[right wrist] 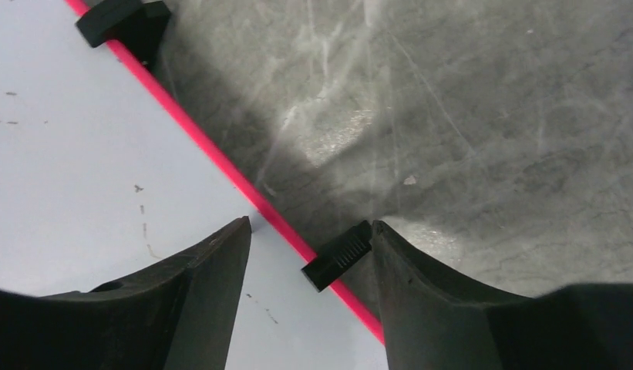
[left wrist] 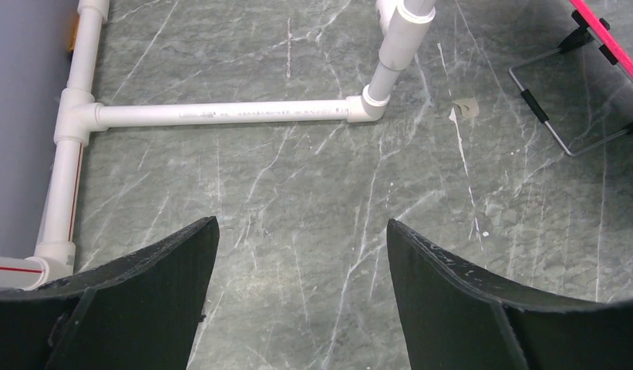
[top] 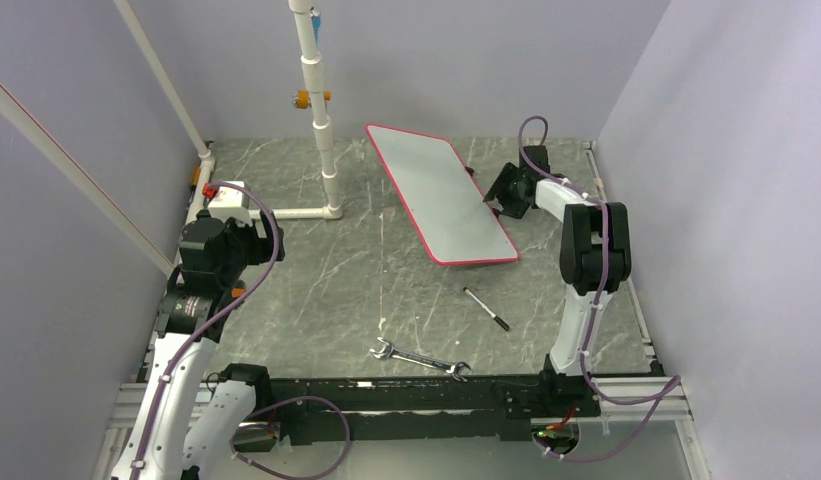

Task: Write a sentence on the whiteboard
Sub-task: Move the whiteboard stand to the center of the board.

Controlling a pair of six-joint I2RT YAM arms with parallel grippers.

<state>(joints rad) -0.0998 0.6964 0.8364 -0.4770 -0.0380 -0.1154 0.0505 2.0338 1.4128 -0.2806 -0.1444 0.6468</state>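
Observation:
The whiteboard [top: 441, 195] is a white board with a red-pink rim, set at an angle at the back middle of the table. Its face [right wrist: 82, 154] carries only faint specks, and the sentence is not in view. My right gripper [top: 498, 203] is at the board's right edge. In the right wrist view this gripper [right wrist: 309, 223] is open and straddles the rim, one finger over the white face, the other against a black clip [right wrist: 338, 255]. My left gripper [left wrist: 301, 222] hangs open over bare table at the left [top: 248, 235], with nothing between its fingers.
A black marker [top: 486, 309] lies on the table in front of the board, and a wrench [top: 420, 359] lies nearer the arm bases. A white PVC pipe frame [top: 321, 130] stands at the back left. A wire stand [left wrist: 556, 116] shows under the board's corner [left wrist: 606, 38].

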